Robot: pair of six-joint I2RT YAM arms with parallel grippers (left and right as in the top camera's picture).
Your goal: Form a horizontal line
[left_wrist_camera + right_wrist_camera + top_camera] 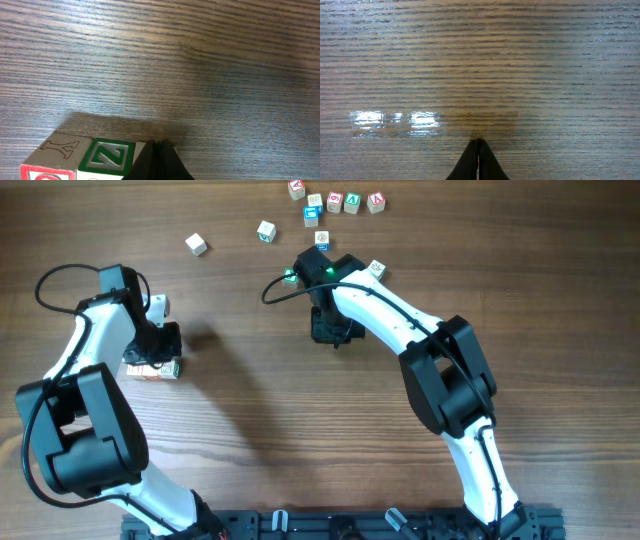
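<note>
The horizontal line [152, 369] is a short row of pale cubes with red-marked sides, lying at the left of the table just below my left gripper [157, 343]. In the left wrist view the row shows at the bottom left: a cube with a Y on top [56, 151], a cube with a green Z [106, 157], and a third cube [140, 148] mostly hidden behind my fingers. The left gripper [159, 145] is shut, empty, its tips against that third cube. My right gripper [331, 332] is shut and empty over bare wood [478, 142].
One cube [160, 305] lies beside the left arm. Loose cubes lie further back [196, 244], [266, 230], [321, 240], [376, 269]. A cluster of several cubes [334, 202] sits at the far edge. A black rail [340, 525] runs along the near edge.
</note>
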